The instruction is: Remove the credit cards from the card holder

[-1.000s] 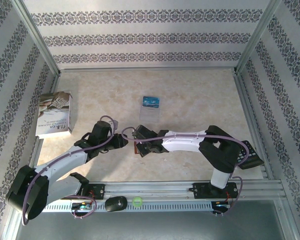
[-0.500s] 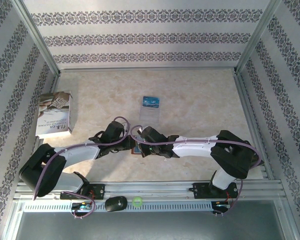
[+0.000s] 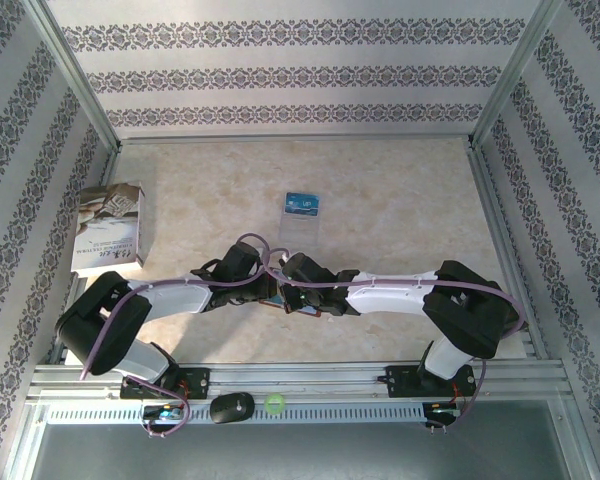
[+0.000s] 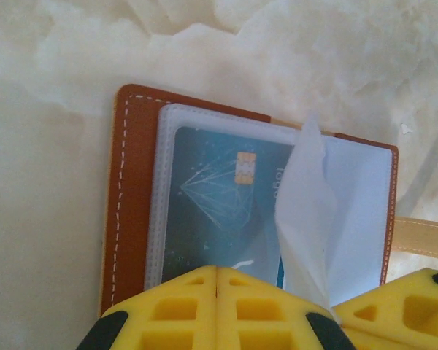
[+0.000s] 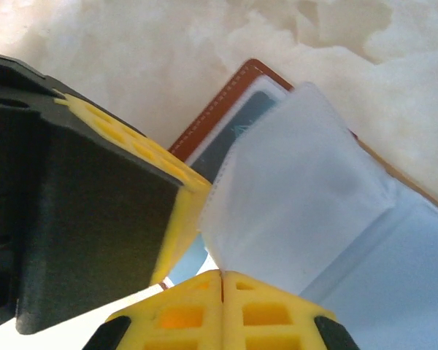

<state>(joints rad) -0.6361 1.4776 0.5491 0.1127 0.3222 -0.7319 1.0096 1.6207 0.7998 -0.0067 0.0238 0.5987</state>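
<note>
Room: patterned wallpaper point(image 3: 300, 75) in grey floral bands lines the back and both sides.
Surface: the bench point(image 3: 400, 190) is pale, marbled beige, with a metal rail point(image 3: 310, 375) along its near edge.
Left edge: a white-grey box stands upright.
Middle, toward the far edge: a blue card point(image 3: 304, 204) rests on a translucent sheet point(image 3: 300, 230).
Card holder: the brown card holder point(image 4: 131, 219) lies open on the bench near the middle of the near edge, between the two arms.
Credit card: a dark blue credit card point(image 4: 219, 211) sits inside its clear pocket.
Left gripper: the left gripper point(image 4: 216, 273) has its yellow fingers pressed together at the card's near edge; whether they pinch it I cannot tell.
Right gripper: the right gripper point(image 5: 222, 275) is closed, pinching a raised plastic sleeve point(image 5: 292, 189).
</note>
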